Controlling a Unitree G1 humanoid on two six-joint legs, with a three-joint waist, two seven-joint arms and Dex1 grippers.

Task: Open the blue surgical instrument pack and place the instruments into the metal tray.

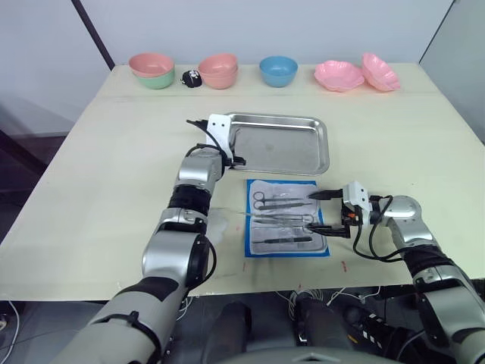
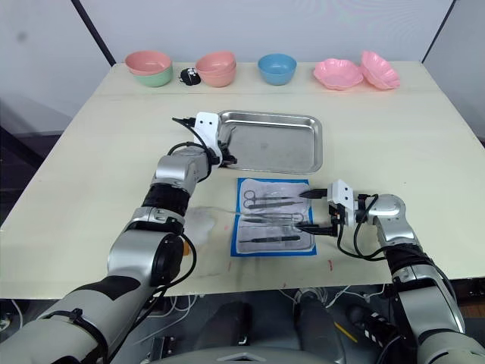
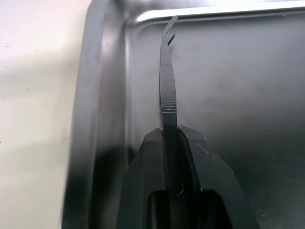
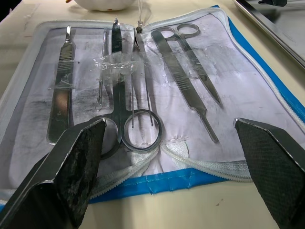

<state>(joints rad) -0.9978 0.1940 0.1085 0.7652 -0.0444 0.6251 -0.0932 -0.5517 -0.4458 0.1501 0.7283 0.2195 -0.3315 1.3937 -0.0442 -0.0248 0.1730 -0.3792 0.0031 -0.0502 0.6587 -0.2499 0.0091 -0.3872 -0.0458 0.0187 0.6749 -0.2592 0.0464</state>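
The blue surgical instrument pack (image 1: pixel 287 218) lies open and flat on the bench (image 1: pixel 91 189), just in front of the metal tray (image 1: pixel 279 142), with its lining facing up. Several of the instruments (image 4: pixel 125 95) are still in it: scissors with ring handles, tweezers and other slim tools, lying side by side. Their long axes run across the pack, so seen from my right wrist they point away from my right pincer (image 1: pixel 327 210), with the ring handles of one pair closest to it. This pincer is released, its two fingers wide apart, and it waits at the right edge of the pack, touching nothing as far as I can see. My left pincer (image 3: pixel 172 157) is clenched on one slim instrument (image 3: pixel 167 71) and holds it over the left end of the tray, near the rim, with the tip pointing along the tray floor. I judge that the right arm is nearer to the pack, so the next pick belongs to it. It should reach leftward and close across a handle.
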